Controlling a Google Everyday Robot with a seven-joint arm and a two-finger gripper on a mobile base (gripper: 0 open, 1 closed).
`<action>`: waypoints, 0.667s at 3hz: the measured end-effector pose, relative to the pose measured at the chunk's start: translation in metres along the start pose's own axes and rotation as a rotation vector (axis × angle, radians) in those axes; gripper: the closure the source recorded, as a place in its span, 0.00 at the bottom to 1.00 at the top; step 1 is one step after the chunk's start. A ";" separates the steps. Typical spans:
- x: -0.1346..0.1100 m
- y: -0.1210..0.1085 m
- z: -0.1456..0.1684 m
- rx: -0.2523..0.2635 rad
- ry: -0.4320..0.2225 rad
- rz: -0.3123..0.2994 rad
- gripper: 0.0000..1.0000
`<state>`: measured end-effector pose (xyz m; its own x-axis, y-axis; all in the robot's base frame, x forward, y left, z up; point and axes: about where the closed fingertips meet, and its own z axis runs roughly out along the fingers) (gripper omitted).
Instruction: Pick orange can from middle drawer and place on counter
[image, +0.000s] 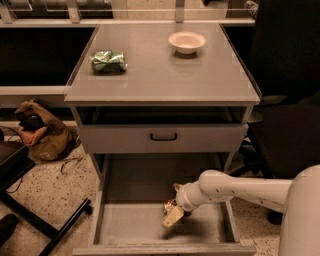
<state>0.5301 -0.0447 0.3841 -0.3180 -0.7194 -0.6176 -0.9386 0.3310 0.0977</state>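
Note:
The orange can (168, 204) is a small shiny orange-gold shape on the floor of the open middle drawer (130, 225), near its centre. My gripper (173, 214) is down inside the drawer on the end of the white arm (235, 189), which reaches in from the right. The gripper is right at the can and covers most of it. The counter (160, 70) is the flat grey cabinet top above.
A shiny green can (108, 61) lies on the counter's left side and a pale bowl (186, 42) stands at its back right. The closed drawer front with a black handle (163, 136) sits above the open drawer. A brown bag (40, 132) and black chair legs (45, 220) are on the floor at left.

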 end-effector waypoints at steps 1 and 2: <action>0.007 -0.006 0.009 0.009 -0.002 0.015 0.00; 0.022 -0.018 0.009 0.035 0.005 0.059 0.16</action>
<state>0.5408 -0.0610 0.3621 -0.3731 -0.7010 -0.6077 -0.9131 0.3936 0.1066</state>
